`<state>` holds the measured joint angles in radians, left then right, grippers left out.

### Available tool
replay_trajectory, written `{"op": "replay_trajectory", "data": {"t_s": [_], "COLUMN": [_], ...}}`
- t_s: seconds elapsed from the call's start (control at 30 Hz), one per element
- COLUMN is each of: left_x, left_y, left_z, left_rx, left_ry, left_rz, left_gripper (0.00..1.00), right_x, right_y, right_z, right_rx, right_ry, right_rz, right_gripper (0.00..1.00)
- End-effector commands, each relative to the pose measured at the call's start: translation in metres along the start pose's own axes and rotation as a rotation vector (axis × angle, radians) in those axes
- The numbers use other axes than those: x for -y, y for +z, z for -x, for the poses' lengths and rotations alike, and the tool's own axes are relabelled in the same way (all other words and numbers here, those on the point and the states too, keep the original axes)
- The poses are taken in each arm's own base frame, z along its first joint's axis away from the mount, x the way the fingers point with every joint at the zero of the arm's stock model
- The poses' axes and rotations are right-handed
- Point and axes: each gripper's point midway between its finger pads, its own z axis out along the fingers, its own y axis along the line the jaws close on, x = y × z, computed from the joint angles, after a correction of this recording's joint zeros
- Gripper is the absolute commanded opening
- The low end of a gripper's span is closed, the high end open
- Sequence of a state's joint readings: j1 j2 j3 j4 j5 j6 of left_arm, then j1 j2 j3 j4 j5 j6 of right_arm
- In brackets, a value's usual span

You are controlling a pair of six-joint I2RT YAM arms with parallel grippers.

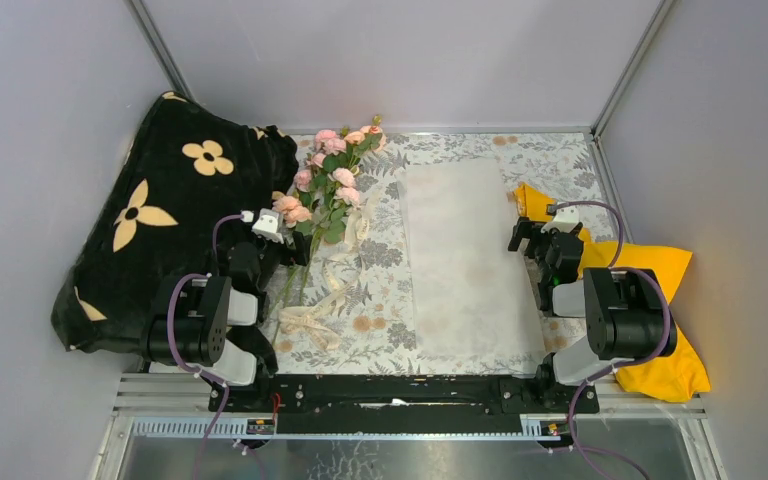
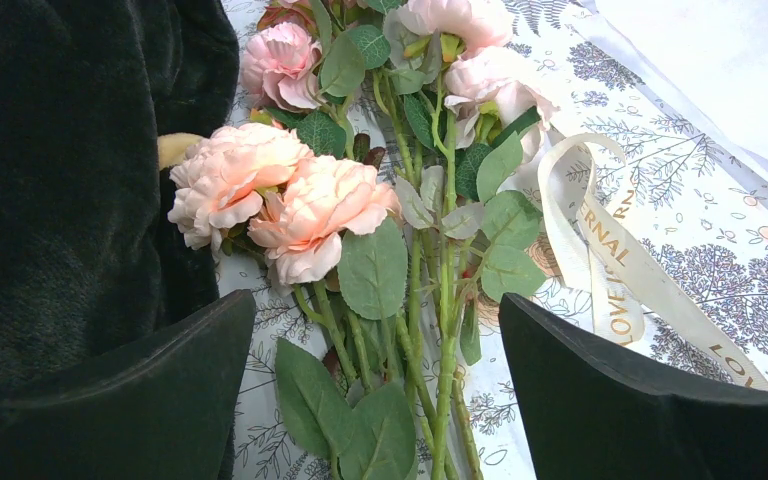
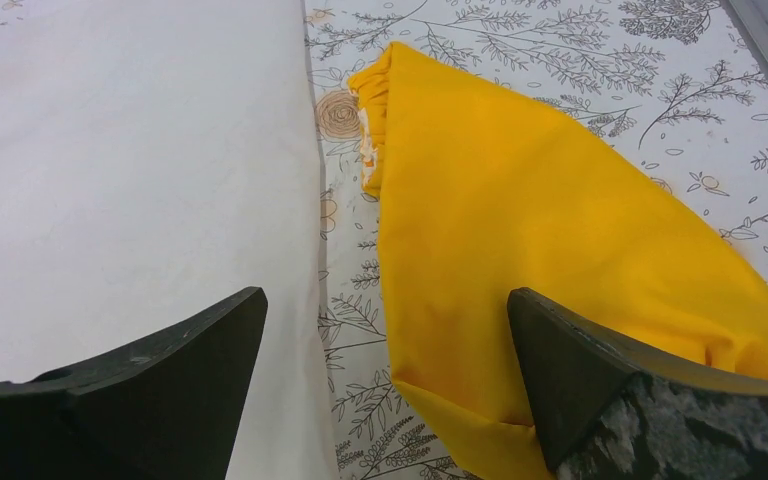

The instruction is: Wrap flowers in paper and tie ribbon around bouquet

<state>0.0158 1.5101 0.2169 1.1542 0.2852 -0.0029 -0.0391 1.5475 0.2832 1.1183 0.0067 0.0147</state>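
Grey leaf-print tablecloth [image 1: 378, 258] covers the worktop from edge to edge. A black blanket [image 1: 170, 220] with beige flower prints is heaped along the left edge, reaching toward the far-left corner. The paper [image 1: 465, 260], a long translucent white sheet, lies flat right of the middle, its length running from close to the far edge almost to the near edge. A yellow cloth [image 1: 652, 262] is bunched along the right edge, just beside the paper's right side. Each arm is folded back on itself above its base at a near corner, elbow raised and forearm pointing toward the far edge. The left end effector [image 2: 377, 300] hangs low over the stems, both fingers spread to their widest with nothing between them but the greenery beneath, and its left finger [image 2: 160, 400] is against the blanket's edge. The right end effector [image 3: 387, 295] is equally wide apart and has hold of nothing, one finger over the paper's right border and the other over the yellow cloth. The flowers [image 1: 332, 182] lie on the cloth left of the middle, pink heads toward the far edge and against the blanket, stems slanting toward the near edge. The ribbon [image 1: 325, 298], cream with gold lettering, loops between the stems and the paper, touching the blooms at its far end.
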Motion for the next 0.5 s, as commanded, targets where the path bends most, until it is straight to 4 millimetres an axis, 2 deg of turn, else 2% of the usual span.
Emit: {"op": "replay_trajectory", "data": {"t_s": [0.0,0.07,0.13,0.17,0.2,0.23,0.27,0.3,0.33,0.4,0.47], "left_x": [-0.008,-0.008,-0.008,-0.008,-0.009,-0.015,-0.022,-0.027,-0.03,-0.022,-0.009], "left_y": [0.005,0.005,0.006,0.005,0.007,0.009,0.014,0.02,0.026,0.032,0.029], "left_z": [0.017,0.017,0.017,0.016,0.024,0.022,0.029,0.033,0.045,0.064,0.082], "left_rx": [0.053,0.052,0.051,0.05,0.074,0.035,0.005,-0.055,-0.096,-0.196,-0.283], "left_ry": [0.02,0.02,0.019,0.019,0.025,-0.003,-0.038,-0.063,-0.061,-0.043,-0.05], "left_rz": [0.023,0.025,0.021,0.022,0.028,0.055,0.083,0.1,0.091,0.016,-0.068], "left_gripper": [0.99,0.99,0.99,0.99,0.99,0.99,0.99,0.99,0.99,0.99,0.98], "right_x": [-0.006,-0.007,-0.005,-0.011,-0.02,-0.03,-0.04,-0.054,-0.074,-0.114,-0.155], "right_y": [-0.002,-0.001,0.002,0.003,0.003,0.004,0.003,0.003,0.001,-0.003,-0.008], "right_z": [0.021,0.035,0.056,0.069,0.078,0.089,0.097,0.105,0.11,0.115,0.113], "right_rx": [0.036,-0.004,-0.041,-0.055,-0.086,-0.106,-0.131,-0.152,-0.175,-0.224,-0.276], "right_ry": [0.006,0.004,0.077,0.097,0.119,0.146,0.18,0.192,0.173,0.081,-0.004], "right_rz": [0.021,0.018,-0.026,-0.005,0.037,0.074,0.099,0.132,0.167,0.199,0.227], "right_gripper": [1.0,1.0,0.99,0.96,0.91,0.86,0.82,0.79,0.78,0.77,0.77]}}
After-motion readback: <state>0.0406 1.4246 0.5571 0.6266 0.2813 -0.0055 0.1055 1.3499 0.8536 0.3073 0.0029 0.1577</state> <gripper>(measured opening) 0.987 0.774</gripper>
